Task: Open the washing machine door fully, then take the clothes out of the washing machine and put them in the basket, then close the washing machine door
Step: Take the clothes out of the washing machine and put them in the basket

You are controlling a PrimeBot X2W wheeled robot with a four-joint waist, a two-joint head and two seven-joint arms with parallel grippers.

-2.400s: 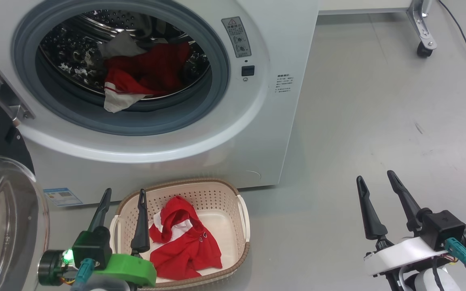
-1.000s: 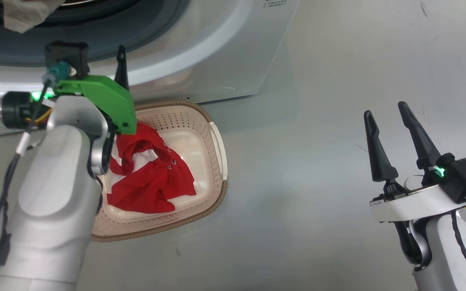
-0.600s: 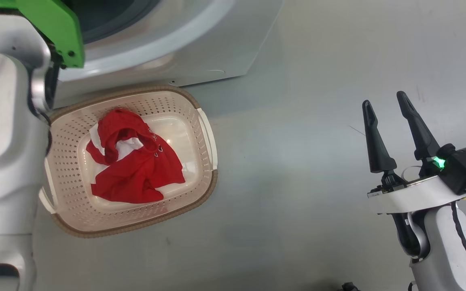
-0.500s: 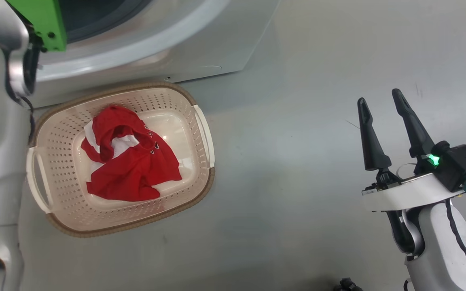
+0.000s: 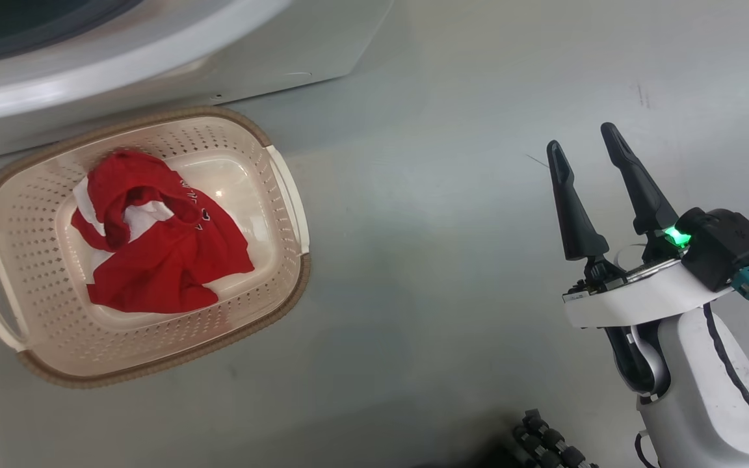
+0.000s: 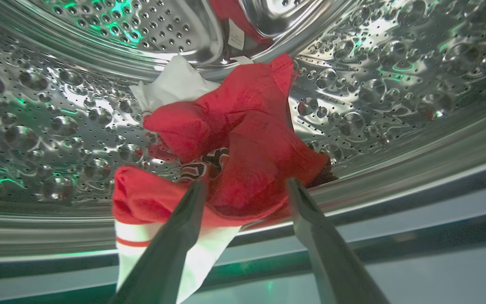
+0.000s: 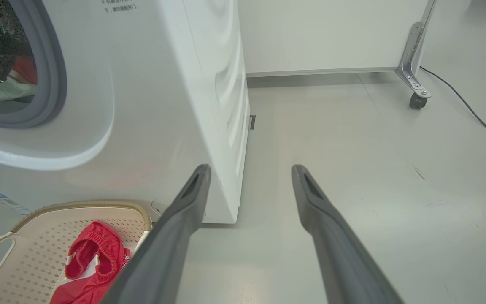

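Note:
The white washing machine (image 5: 173,52) fills the head view's top left, and its side panel (image 7: 192,84) rises at the left of the right wrist view. The cream basket (image 5: 283,195) sits on the floor before it with a red garment (image 5: 160,253) inside. More red clothes (image 6: 234,143) with white trim lie in the steel drum (image 6: 57,109). My left gripper (image 6: 245,188) is open inside the drum mouth, its fingers either side of that pile's near edge. My right gripper (image 5: 586,146) hangs open over bare floor, far right of the basket. The washing machine door is out of view.
Grey floor (image 5: 426,195) stretches between the basket and my right arm. A wheeled metal frame leg (image 7: 414,82) and a dark cable (image 7: 471,112) lie far back right. A dark ribbed part (image 5: 543,442) shows at the head view's bottom edge.
The head camera has tilted down and swung, so the basket slid left in the picture. My left arm has gone out of the head view, down into the drum. The right gripper stays open.

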